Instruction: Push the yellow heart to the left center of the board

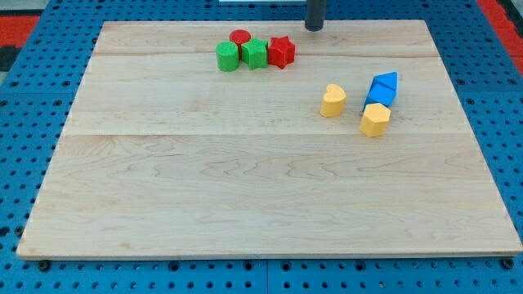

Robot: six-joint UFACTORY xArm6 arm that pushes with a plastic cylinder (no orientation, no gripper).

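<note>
A pale wooden board [270,204] lies on a blue pegboard table [24,65]; its near half, toward the view's bottom edge, is bare.

Farther back, right of centre, sits the yellow heart [332,100], upright and free on all sides. Just to its right a second yellow block [375,119] (shape unclear, perhaps a hexagon) touches a blue block [382,88] behind it.

Near the far edge, left of centre, four blocks huddle together: a green cylinder [227,56], a green block [255,53], a red star [281,51] and a red cylinder [239,37] behind them.

At the far edge itself stands the rod, my tip [315,28], well apart from every block. There is no gripper here, so nothing opens or closes.

The approach seems not yet made. The tip would likely need to come round to the heart's right side, into the narrow gap beside the other yellow block, then push toward the left edge's middle. That path looks open; the green and red cluster lies behind it.
</note>
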